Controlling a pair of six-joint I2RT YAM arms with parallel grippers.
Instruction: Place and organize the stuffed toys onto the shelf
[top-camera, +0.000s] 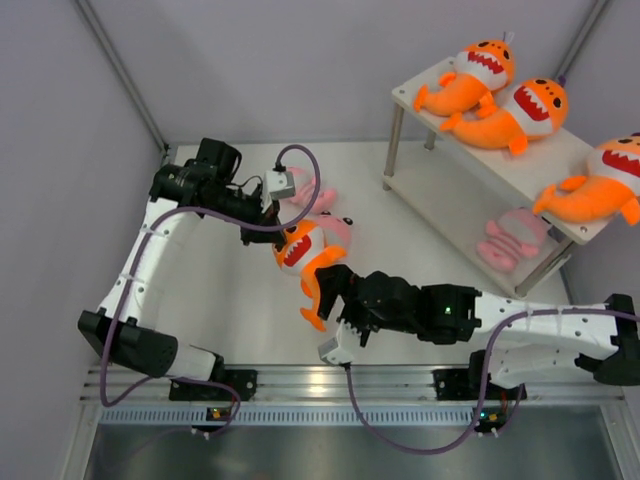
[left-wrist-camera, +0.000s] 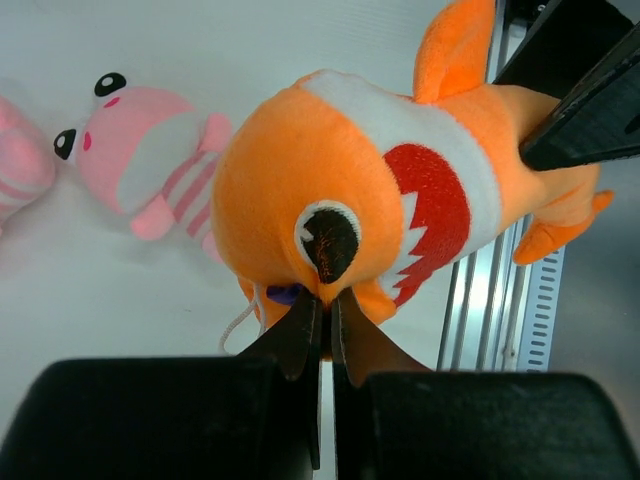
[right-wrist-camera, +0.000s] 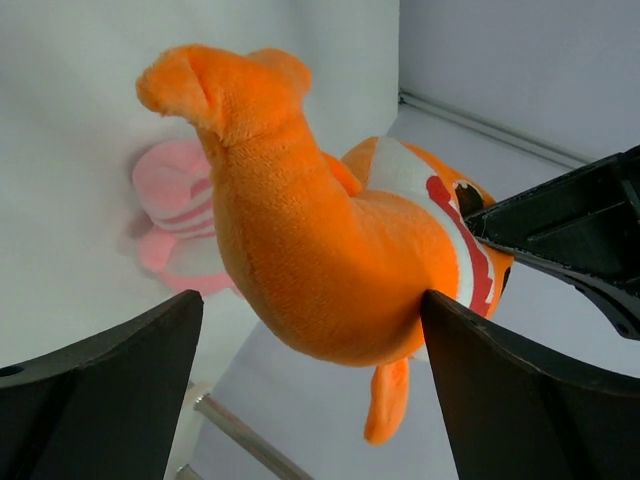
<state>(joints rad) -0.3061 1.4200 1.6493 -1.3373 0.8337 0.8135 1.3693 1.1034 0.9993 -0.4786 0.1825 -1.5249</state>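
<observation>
An orange shark plush (top-camera: 305, 262) hangs above the table, and my left gripper (left-wrist-camera: 325, 300) is shut on a pinch of its head just under the eye. In the right wrist view my right gripper (right-wrist-camera: 312, 298) stands open around the plush's body (right-wrist-camera: 320, 260). Its right finger (right-wrist-camera: 480, 370) touches the plush and its left finger (right-wrist-camera: 120, 370) stays apart from it. Three more orange plush (top-camera: 470, 75), (top-camera: 515, 115), (top-camera: 600, 185) lie on the shelf's (top-camera: 440, 190) top board. A pink striped plush (top-camera: 512, 240) lies on the lower board.
Two pink striped plush (left-wrist-camera: 150, 165), (left-wrist-camera: 20, 165) lie on the white table under and behind the held toy. Grey walls close in the left and back. The metal rail (top-camera: 350, 380) with the arm bases runs along the near edge.
</observation>
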